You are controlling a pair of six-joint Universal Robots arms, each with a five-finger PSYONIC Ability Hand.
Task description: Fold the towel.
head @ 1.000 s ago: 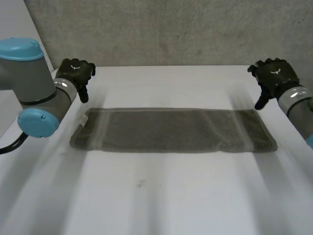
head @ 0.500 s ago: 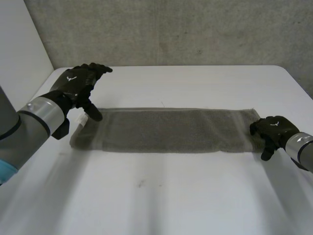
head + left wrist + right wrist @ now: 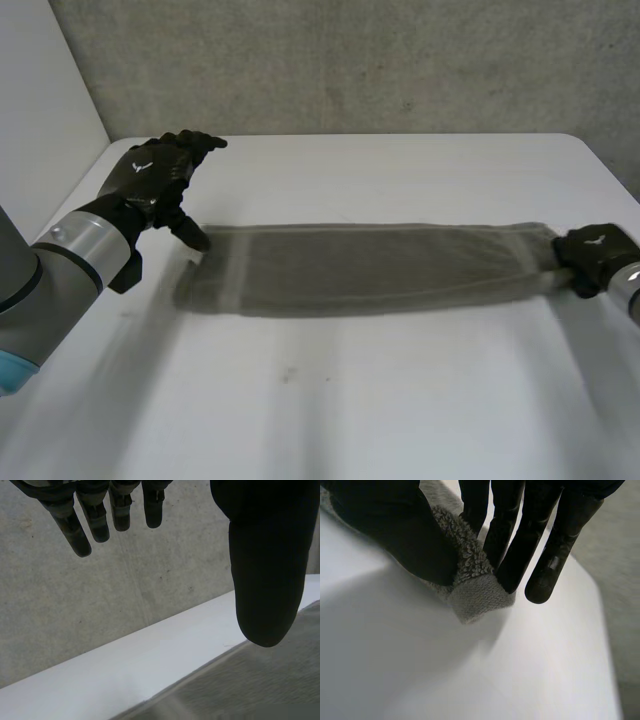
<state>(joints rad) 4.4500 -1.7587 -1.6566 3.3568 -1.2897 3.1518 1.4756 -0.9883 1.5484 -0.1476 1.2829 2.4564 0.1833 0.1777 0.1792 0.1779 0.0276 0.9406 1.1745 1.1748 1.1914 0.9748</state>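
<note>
Head view is showing a long grey terry-cloth towel [image 3: 370, 268] lying as a narrow band across the middle of the flat white surface [image 3: 400, 400], running from left to right. It is looking flat and stretched out, with no end brought over onto the other, so by my reading the fold along its length is not yet begun; whether the band is already doubled lengthwise I cannot tell.

At the right end the robot's black right hand [image 3: 592, 255] is gripping the towel. In the right wrist view its fingers [image 3: 520, 545] and thumb are clenching the hemmed corner of the towel [image 3: 475, 587] between them, low against the surface.

At the left end the black left hand [image 3: 150, 180] is hanging over the far left corner. In the left wrist view its fingers [image 3: 95, 520] are reaching out straight and released, grasping nothing, with the thumb over the towel's far edge [image 3: 260, 690]; whether the thumb is touching the cloth I cannot tell. So one end is being held and the other is waiting for a grasp.

The surface is lying bare around the towel. A rough grey concrete wall [image 3: 350, 60] is standing along its far side, and a plain pale wall is closing the far left.
</note>
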